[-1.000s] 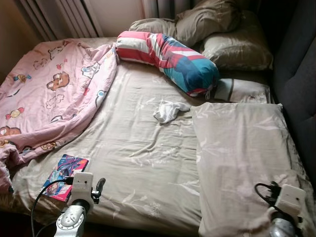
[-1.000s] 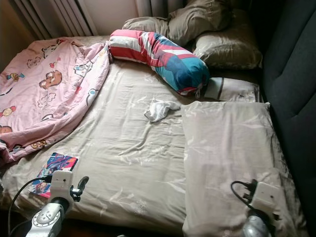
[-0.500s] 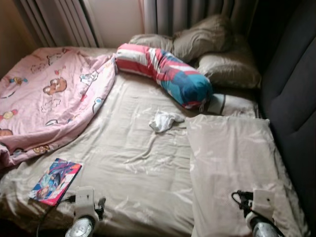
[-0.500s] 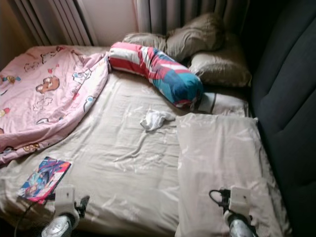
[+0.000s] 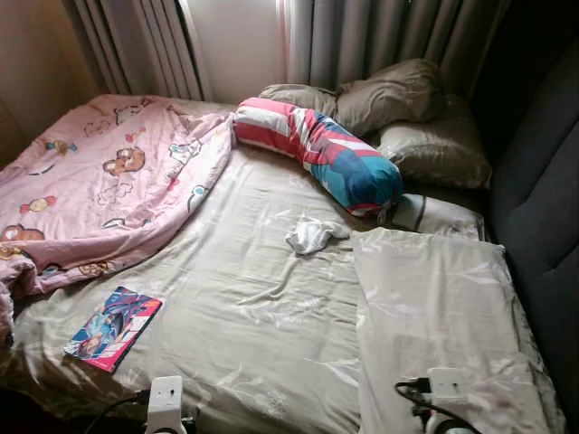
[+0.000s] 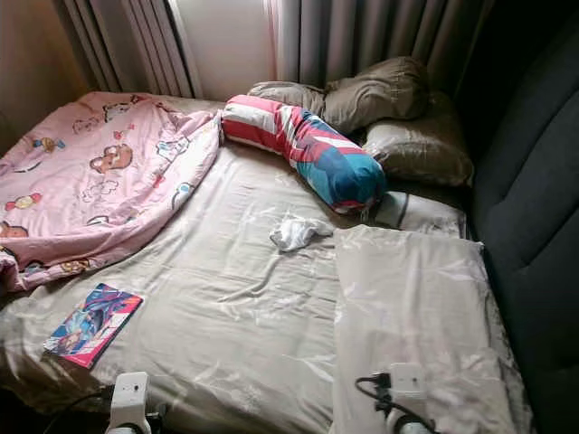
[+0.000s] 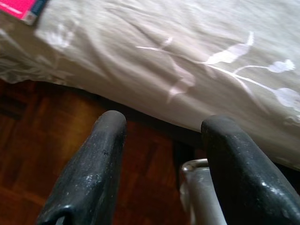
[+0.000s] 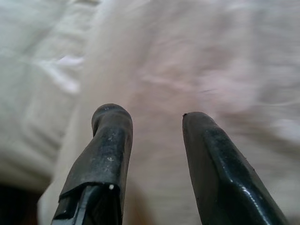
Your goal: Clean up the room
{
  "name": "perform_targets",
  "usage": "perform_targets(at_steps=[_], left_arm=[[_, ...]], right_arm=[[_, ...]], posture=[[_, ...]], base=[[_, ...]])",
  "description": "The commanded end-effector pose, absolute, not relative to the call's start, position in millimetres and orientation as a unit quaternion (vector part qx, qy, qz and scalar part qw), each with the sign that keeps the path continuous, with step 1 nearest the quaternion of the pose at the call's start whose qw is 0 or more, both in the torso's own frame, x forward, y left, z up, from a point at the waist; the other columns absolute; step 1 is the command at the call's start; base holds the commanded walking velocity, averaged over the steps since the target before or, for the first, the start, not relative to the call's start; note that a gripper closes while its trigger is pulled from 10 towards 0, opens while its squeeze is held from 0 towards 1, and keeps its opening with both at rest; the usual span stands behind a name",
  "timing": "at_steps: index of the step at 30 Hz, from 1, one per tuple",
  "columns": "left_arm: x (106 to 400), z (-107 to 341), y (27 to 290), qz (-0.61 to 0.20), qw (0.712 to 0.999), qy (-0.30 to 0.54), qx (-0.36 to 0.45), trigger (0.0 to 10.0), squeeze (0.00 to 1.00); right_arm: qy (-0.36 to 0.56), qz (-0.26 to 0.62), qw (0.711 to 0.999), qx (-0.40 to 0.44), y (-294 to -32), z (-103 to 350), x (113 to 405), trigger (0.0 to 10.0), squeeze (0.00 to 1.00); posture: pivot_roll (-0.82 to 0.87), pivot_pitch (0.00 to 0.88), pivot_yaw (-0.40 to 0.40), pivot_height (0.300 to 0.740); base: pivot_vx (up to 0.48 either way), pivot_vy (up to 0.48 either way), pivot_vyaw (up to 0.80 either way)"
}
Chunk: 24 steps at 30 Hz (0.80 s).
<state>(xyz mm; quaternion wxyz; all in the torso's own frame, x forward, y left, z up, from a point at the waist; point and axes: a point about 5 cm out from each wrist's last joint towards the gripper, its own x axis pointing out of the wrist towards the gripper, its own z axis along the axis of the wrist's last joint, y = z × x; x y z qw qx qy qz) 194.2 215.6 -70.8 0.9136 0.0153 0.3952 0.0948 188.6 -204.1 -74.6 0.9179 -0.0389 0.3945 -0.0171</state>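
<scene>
Nearest: left gripper [image 7: 161, 140] low at the foot edge of the bed [image 5: 271, 316], jaws parted with nothing between them, wooden floor [image 7: 42, 154] showing beneath the sheet's hem. Right gripper [image 8: 152, 136] hangs over the pale flat pillow [image 5: 434, 298], jaws likewise apart and empty. Both sit back near the body, probably a carry posture while the robot sizes up the bed rather than a reach.

Just beyond the left gripper: a colourful book [image 5: 114, 327] lies flat near the bed's left foot corner, close to the edge. Likely the easiest first pickup.

Left side: pink cartoon blanket [image 5: 99, 181] spread out loosely, part trailing toward the edge. It needs straightening or folding.

Mid-bed: a small crumpled white cloth [image 5: 312, 235], alone on the sheet, near the flat pillow's upper corner, well apart from the book.

Farther: striped red-and-blue bolster [image 5: 317, 154] lying slantwise, its end beside a small folded pillow [image 5: 434, 215]. Behind it, brown pillows [image 5: 389, 90] piled against the curtain [image 5: 362, 41]. Dark headboard [image 5: 543, 208] along the right.
</scene>
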Motion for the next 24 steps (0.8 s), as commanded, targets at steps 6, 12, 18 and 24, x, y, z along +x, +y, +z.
perform_targets(at_steps=[6, 12, 18, 24], left_arm=[[178.8, -74.8, 238.1, 0.096, 0.896, 0.432, 0.044, 10.0, 0.0], [182.4, -70.4, 249.6, 0.114, 0.893, 0.432, 0.046, 10.0, 0.0], [178.2, -71.7, 250.7, 0.105, 0.894, 0.433, 0.049, 10.0, 0.0], [174.9, -74.5, 248.3, 0.083, 0.888, 0.449, 0.06, 10.0, 0.0]], right_arm=[[0.439, 0.001, 0.898, -0.034, -182.8, -87.8, 171.0, 10.0, 0.0], [0.454, -0.022, 0.891, -0.003, -180.8, -90.8, 166.6, 10.0, 0.0], [0.457, -0.057, 0.887, 0.01, -189.2, -90.3, 166.8, 10.0, 0.0], [0.447, -0.139, 0.883, 0.038, -211.3, -86.6, 167.7, 10.0, 0.0]], posture=[[-0.07, 0.0, 0.039, 0.733], [-0.03, 0.0, 0.02, 0.733], [-0.05, 0.0, 0.063, 0.733], [-0.13, 0.0, 0.116, 0.733]], base=[[0.0, 0.0, 0.0], [0.0, 0.0, 0.0], [0.0, 0.0, 0.0], [0.0, 0.281, 0.0]])
